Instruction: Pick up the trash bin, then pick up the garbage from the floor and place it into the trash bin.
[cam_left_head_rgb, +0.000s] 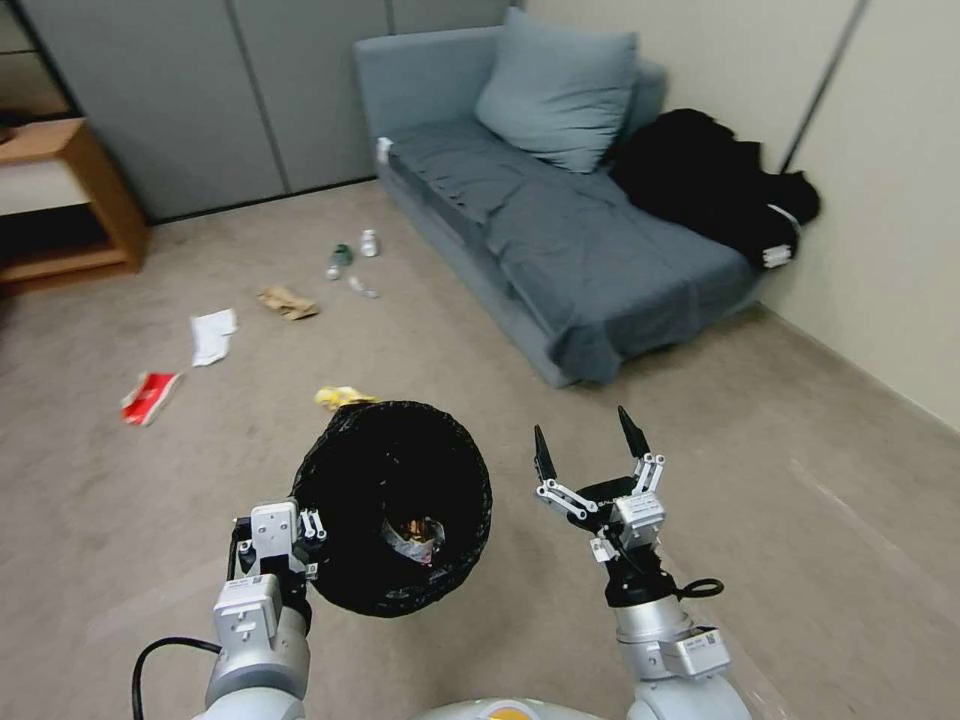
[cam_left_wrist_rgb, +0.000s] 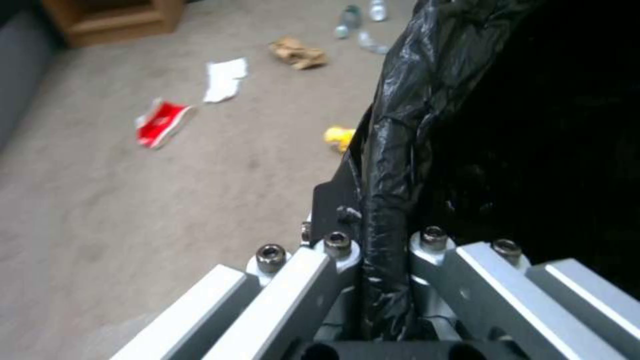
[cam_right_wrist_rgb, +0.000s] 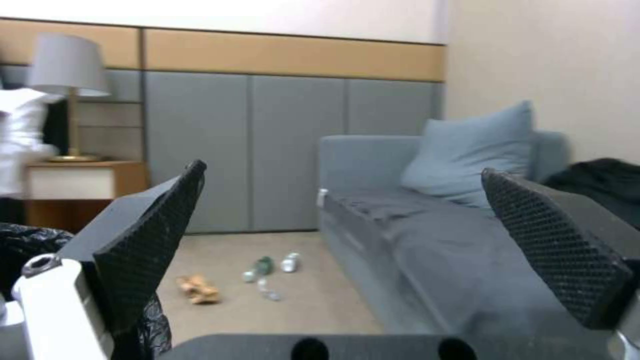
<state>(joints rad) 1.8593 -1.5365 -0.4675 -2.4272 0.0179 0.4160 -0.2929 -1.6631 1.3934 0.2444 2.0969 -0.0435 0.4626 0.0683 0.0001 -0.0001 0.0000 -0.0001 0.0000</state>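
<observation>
The left pincer (cam_left_head_rgb: 312, 545) is clenched on the rim of the trash bin (cam_left_head_rgb: 395, 500) and holds it above the carpet floor (cam_left_head_rgb: 800, 480), tilted so that its mouth faces the head camera. In the left wrist view the black bag over the rim (cam_left_wrist_rgb: 387, 210) is pinched between the two fingers. Some litter lies at the bottom of the bin (cam_left_head_rgb: 415, 540). The right pincer (cam_left_head_rgb: 588, 440) is released, its two black fingers spread wide apart, and it hangs in the air just beside the bin, grasping nothing.

The garbage lies scattered on the floor: a yellow wrapper (cam_left_head_rgb: 340, 397) just behind the bin, a red-white packet (cam_left_head_rgb: 150, 396), a white tissue (cam_left_head_rgb: 212, 334), a brown paper bag (cam_left_head_rgb: 287, 302), and small bottles (cam_left_head_rgb: 345, 258) near the grey sofa (cam_left_head_rgb: 560, 230).
</observation>
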